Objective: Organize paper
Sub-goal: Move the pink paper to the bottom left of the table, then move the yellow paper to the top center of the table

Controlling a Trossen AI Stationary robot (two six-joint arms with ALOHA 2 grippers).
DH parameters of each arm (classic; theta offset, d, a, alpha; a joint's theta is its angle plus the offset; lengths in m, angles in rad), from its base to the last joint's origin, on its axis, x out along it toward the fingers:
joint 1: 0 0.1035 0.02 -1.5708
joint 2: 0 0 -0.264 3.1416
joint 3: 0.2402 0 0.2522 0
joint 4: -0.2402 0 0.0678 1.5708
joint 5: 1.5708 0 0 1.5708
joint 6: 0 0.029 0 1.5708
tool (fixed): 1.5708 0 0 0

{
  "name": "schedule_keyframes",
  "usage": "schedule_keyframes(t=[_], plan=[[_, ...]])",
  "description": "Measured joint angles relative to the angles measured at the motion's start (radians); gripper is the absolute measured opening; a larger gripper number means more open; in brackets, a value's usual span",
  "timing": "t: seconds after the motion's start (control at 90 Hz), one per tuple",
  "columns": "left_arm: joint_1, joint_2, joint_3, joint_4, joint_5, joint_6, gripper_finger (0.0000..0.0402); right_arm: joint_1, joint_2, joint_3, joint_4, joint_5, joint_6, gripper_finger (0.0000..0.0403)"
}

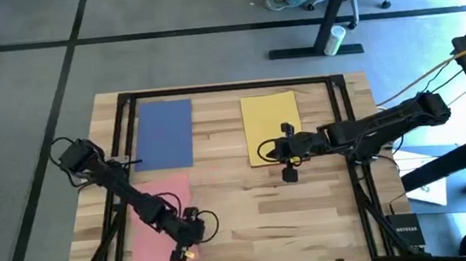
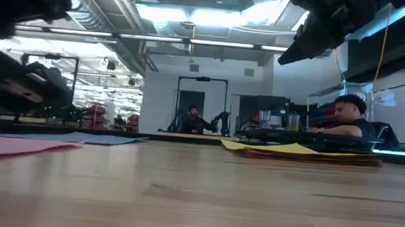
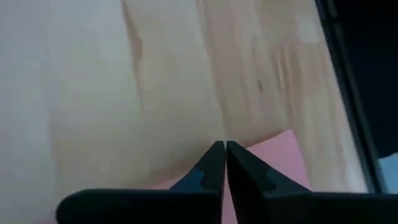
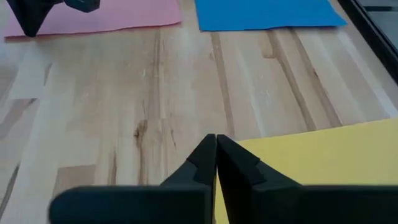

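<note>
While both arms are held low over light wooden slatted table (image 1: 249, 206), three matte construction paper sheets are seen spread on it. Blue rectangular sheet (image 1: 165, 134) is laid at table's far left; yellow rectangular sheet (image 1: 271, 127) at far centre, atop darker sheets visible only in low view. Pink rectangular sheet (image 1: 160, 219) is laid at near left. Left gripper (image 3: 224, 163) is pressed closed at pink sheet's near corner. Right gripper (image 4: 216, 155) is pinched closed at yellow sheet's near edge, nothing visibly clamped.
</note>
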Motion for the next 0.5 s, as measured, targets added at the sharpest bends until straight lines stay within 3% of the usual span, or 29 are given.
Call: schedule_keyframes(t=[0.222, 0.411, 0.5], plan=[[-0.024, -0.012, 0.013, -0.004, -0.022, -0.051, 0.0, 0.0, 0.0, 0.0, 0.0, 0.0, 0.0, 0.0], [-0.023, -0.134, 0.015, -0.095, -0.175, -0.051, 0.0, 0.0, 0.0, 0.0, 0.0, -0.002, 0.0, 0.0], [-0.015, -0.195, 0.015, -0.173, -0.273, -0.059, 0.0, 0.0, 0.0, 0.0, 0.003, -0.059, 0.031, 0.0]])
